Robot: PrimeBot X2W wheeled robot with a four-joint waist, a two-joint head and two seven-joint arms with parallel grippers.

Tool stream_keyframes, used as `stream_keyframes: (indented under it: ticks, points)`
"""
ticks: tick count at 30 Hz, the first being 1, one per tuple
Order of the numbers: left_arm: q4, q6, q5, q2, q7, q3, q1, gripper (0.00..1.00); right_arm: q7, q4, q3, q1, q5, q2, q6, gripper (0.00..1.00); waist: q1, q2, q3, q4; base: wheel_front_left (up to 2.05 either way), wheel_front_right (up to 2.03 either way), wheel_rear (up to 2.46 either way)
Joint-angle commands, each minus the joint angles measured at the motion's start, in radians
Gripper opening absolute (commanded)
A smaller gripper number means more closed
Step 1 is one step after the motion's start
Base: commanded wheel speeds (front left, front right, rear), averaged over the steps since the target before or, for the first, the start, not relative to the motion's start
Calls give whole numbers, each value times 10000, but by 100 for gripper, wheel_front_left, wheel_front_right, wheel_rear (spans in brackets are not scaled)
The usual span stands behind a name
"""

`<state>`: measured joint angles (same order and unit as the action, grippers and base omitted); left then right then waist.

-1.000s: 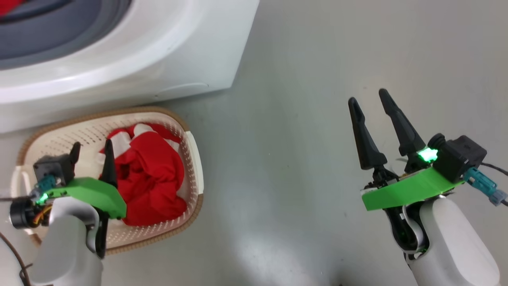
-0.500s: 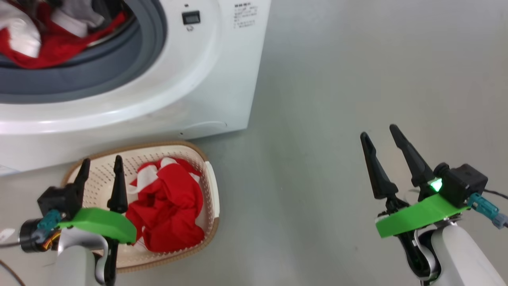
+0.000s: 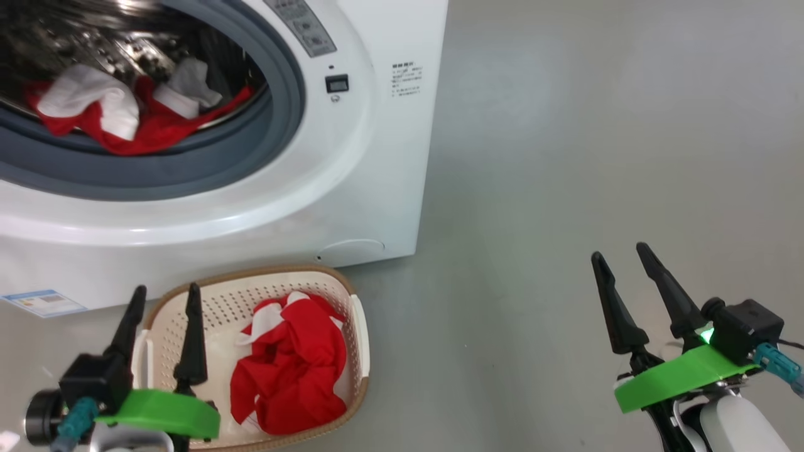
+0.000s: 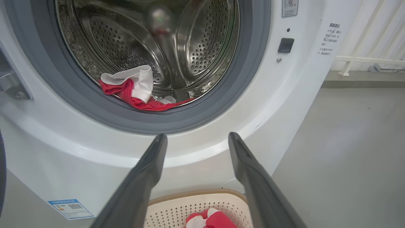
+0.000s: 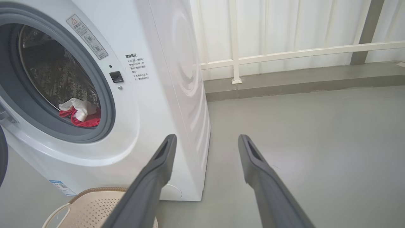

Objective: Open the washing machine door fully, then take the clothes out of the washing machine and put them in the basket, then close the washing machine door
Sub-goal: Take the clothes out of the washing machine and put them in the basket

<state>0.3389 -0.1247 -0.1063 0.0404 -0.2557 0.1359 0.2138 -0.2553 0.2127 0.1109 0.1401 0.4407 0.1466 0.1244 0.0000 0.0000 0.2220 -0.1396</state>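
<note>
The washing machine [image 3: 352, 157] stands open, and red and white clothes [image 3: 119, 122] lie at the front of its steel drum [image 4: 133, 50]. The washing machine door is nearly out of view; a dark curved edge [image 5: 2, 155] shows at the left border. On the floor before the machine sits the cream basket [image 3: 276, 279] with a red and white garment [image 3: 289, 376] inside. My left gripper [image 3: 166, 294] is open and empty over the basket's left rim, pointing at the machine. My right gripper [image 3: 619, 254] is open and empty over bare floor to the right.
Grey floor [image 3: 565, 157] stretches to the right of the machine. A white railing [image 5: 284, 50] and a low kerb run along the back wall. A small blue label [image 4: 68, 209] is stuck low on the machine's front.
The head camera has tilted up, so the drum and the clothes inside have come into view. My left gripper has turned from over the basket's garment towards the machine. Both grippers stay open.
</note>
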Motion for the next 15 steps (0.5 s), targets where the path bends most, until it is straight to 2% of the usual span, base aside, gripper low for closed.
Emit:
stream_keyframes:
  ticks: [1,6,15]
  points:
    - [-435,-42,110,116,-61,250,-154,100,-65,-247,138,-140,-17,130,63,100,0,0,-244,154,0,0,0]
    - [-1091,18,96,104,-61,131,-759,100,-65,-265,67,-438,-30,174,63,100,0,0,-535,210,0,0,0]
    - [-2017,399,-94,101,-61,39,-1810,100,-65,-317,-22,-810,-4,309,63,100,0,0,-838,187,0,0,0]
